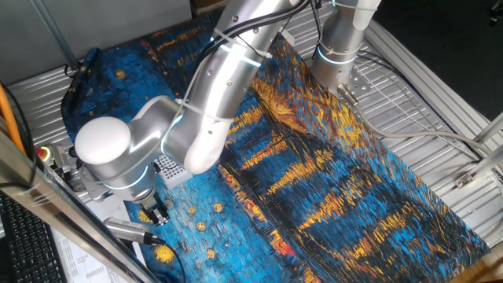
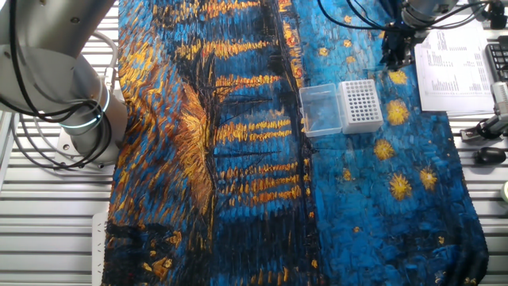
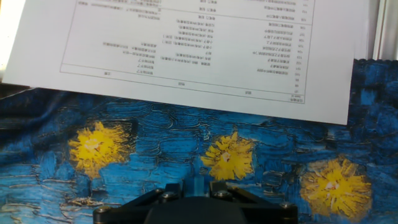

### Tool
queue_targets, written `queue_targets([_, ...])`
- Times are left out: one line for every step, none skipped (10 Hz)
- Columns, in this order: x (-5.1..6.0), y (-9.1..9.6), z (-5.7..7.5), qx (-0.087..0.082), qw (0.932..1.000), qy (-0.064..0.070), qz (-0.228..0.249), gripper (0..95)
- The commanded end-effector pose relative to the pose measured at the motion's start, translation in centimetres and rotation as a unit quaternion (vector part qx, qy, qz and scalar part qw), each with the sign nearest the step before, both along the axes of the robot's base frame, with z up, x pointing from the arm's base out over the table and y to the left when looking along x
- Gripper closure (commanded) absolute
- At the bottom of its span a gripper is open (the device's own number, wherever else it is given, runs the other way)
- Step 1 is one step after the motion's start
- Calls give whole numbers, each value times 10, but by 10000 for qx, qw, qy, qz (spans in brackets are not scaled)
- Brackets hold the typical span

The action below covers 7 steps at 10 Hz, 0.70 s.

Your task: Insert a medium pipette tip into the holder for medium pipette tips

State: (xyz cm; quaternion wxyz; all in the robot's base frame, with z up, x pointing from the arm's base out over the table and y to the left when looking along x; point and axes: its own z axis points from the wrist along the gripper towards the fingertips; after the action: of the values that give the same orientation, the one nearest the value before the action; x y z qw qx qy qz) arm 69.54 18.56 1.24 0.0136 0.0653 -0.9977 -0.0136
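My gripper (image 3: 198,186) shows only as two dark fingertips at the bottom edge of the hand view. They are closed on a small translucent bluish pipette tip (image 3: 198,182) that stands between them. The gripper (image 2: 395,49) hangs over the blue cloth near a printed sheet, beyond the holder. The holder for medium pipette tips (image 2: 361,106) is a small white square block with a grid of dark holes, standing on the cloth. In one fixed view the gripper (image 1: 155,211) is at the lower left and the holder (image 1: 168,168) is mostly hidden behind the arm.
A clear plastic box (image 2: 321,110) touches the holder's left side. A printed paper sheet (image 3: 186,50) lies just past the gripper. A keyboard (image 2: 498,59) and a pipette (image 2: 482,131) lie off the cloth's right edge. A second arm's base (image 2: 79,111) stands at the left.
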Motion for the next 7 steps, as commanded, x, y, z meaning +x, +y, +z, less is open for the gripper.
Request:
queue_targets([-1,0,-2,-9,10000,-5,-4,950])
queue_targets([0,0,-2,-9,10000,-9,1,950])
queue_targets([0,0,-3,-8,10000,-17,0,950])
queue_targets([1,0,-2,-10,10000,-11,1,950])
queue_targets([1,1,-1,-7,10000,-24,15,950])
queue_targets([1,1,-2,-1,10000,-35,43,760])
queue_targets([2,1,-1,-5,10000,-36,45,760])
